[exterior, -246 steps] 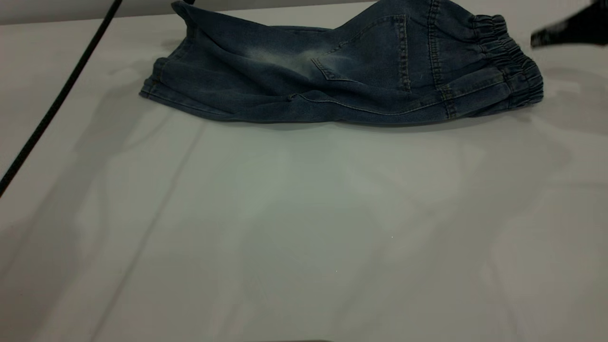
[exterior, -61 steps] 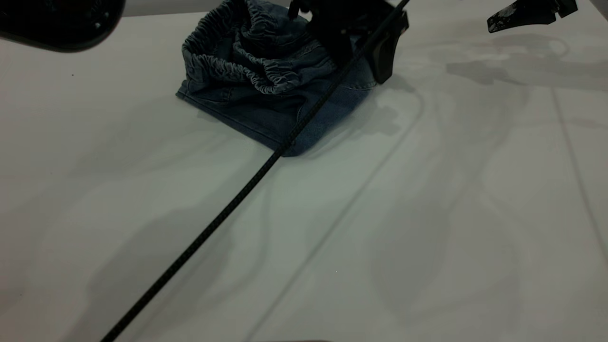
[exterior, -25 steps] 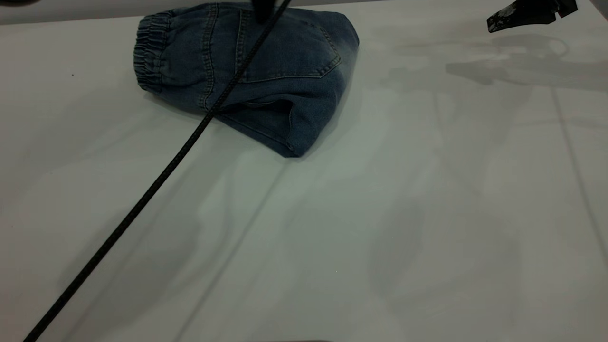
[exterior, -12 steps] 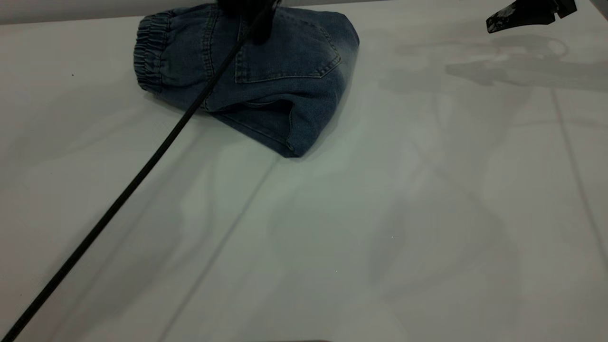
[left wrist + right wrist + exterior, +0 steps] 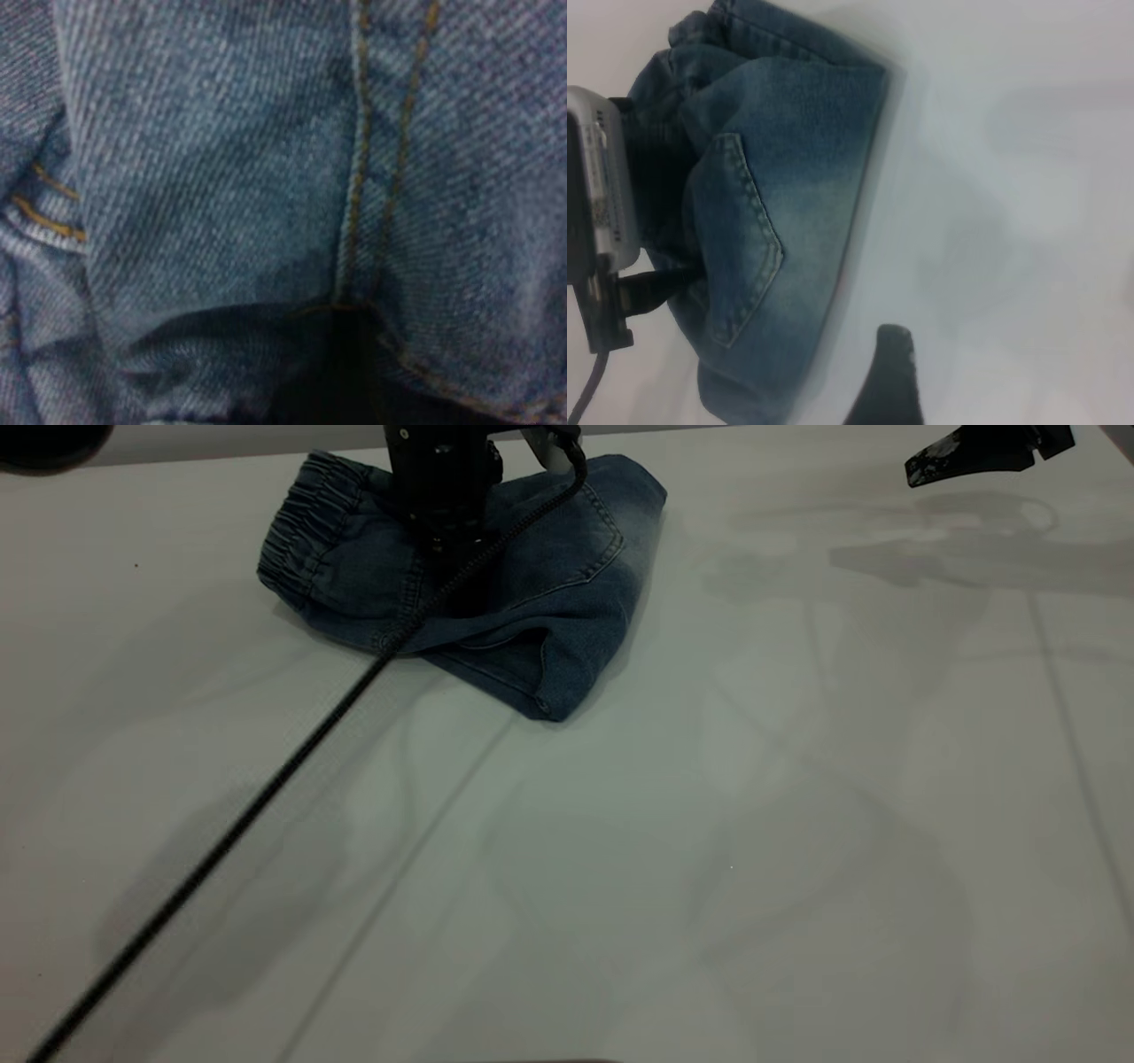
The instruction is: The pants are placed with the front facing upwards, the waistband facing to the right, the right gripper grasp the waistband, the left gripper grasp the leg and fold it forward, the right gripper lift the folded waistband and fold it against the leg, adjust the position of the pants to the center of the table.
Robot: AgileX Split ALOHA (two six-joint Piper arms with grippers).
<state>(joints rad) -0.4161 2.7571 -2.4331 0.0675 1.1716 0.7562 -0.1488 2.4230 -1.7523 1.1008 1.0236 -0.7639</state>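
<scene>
Denim pants point(image 5: 532, 593) seemingly pressed beneath the left gripper point(image 5: 447, 558).

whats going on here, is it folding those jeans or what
The pants lie folded in a bundle near the table's far edge, waistband at the exterior view's left. The left gripper is down on top of the bundle, pressing into the denim. The right gripper hangs off to the far right, apart from the pants. Centering them appears to be what is left.

Left pincer point(image 5: 447, 545) low, right pincer point(image 5: 921, 465) raised
</scene>
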